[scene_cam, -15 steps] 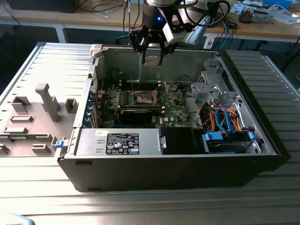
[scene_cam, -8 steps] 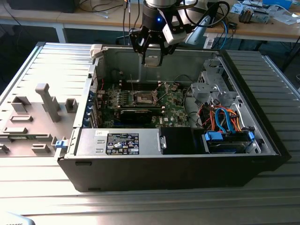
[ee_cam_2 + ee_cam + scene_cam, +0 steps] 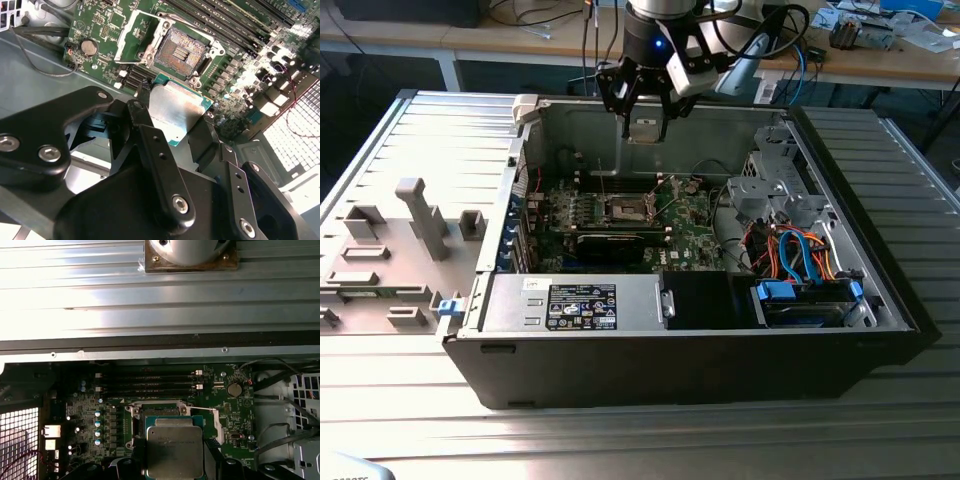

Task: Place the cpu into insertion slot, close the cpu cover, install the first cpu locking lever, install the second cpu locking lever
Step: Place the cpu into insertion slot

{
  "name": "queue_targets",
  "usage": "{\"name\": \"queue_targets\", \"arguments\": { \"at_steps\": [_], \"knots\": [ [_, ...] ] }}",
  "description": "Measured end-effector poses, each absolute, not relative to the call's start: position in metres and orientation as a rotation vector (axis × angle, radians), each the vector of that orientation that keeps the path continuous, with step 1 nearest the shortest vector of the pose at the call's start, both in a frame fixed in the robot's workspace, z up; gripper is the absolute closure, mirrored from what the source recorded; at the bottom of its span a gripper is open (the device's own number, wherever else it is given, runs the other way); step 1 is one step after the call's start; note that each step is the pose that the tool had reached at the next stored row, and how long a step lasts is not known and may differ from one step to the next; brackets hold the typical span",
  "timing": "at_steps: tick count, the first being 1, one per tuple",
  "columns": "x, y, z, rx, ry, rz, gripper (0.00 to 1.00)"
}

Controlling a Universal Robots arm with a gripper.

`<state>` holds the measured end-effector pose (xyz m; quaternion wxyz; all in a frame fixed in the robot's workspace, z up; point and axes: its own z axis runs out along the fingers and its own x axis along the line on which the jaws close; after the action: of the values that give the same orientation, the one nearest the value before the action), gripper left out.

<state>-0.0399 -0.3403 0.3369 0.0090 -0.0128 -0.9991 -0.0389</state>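
The cpu [image 3: 645, 128], a flat square chip with a silvery top, hangs above the open computer case with my gripper [image 3: 645, 112] shut on it. In the second wrist view the black fingers [image 3: 141, 114] clamp the cpu [image 3: 176, 107] by two opposite edges. Beyond it lies the insertion slot [image 3: 181, 49], its dark centre bare. The cpu cover [image 3: 131, 36] is swung open beside the slot. In the first wrist view the cpu [image 3: 175, 447] overlaps the slot [image 3: 160, 411] on the green motherboard. From the exterior view the slot [image 3: 625, 208] sits well below the chip.
The case's metal walls [image 3: 570, 125] ring the motherboard. A silver-grey power supply [image 3: 580, 300] runs along the front, and a drive cage with blue and orange cables [image 3: 800, 260] is at the exterior view's right. Memory slots [image 3: 147, 382] lie beside the slot. A grey fixture plate [image 3: 390, 250] lies at the left.
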Motion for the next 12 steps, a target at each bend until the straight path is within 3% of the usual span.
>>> {"name": "queue_targets", "arguments": {
  "at_steps": [12],
  "knots": [
    [-0.0399, -0.3403, 0.3338, -0.04, -3.121, -0.114, 0.46]
  ]
}}
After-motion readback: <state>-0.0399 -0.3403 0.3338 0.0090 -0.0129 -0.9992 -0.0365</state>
